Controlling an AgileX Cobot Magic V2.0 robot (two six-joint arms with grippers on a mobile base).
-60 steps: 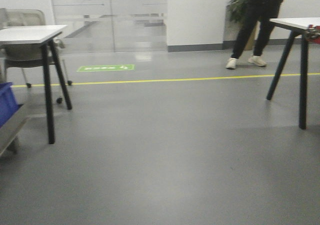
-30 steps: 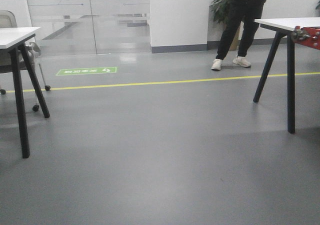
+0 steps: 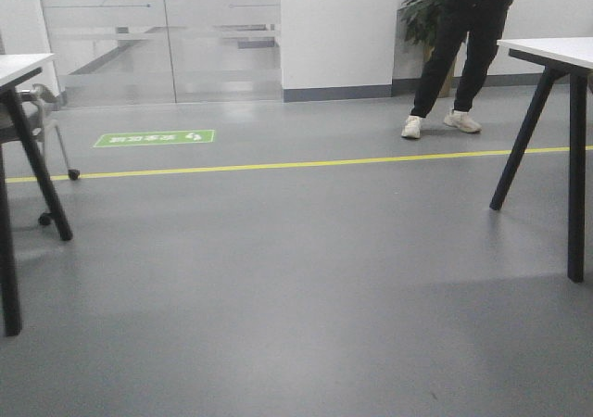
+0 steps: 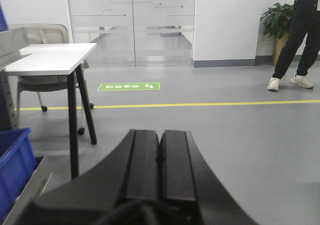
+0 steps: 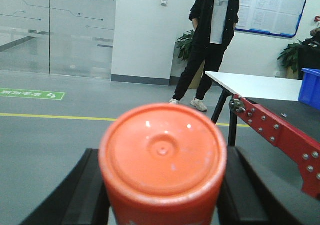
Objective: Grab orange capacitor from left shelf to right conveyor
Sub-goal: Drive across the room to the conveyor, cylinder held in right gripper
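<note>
Two pairs: left jaws pressed together, empty; right jaws clamp orange capacitor [image 5: 162, 160]; green floor sign [image 4: 129, 86] text illegible.

The capacitor [image 5: 162, 157] looms blurred, its side cut off below. The conveyor [image 5: 290, 112] runs off right. The person's [image 3: 473, 0] head is cropped.

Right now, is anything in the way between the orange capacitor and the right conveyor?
Nothing visible. The right gripper holds the orange capacitor, and only open floor lies between it and the red edge of the right conveyor. A blue bin stands at its far side; a person stands well behind.
</note>
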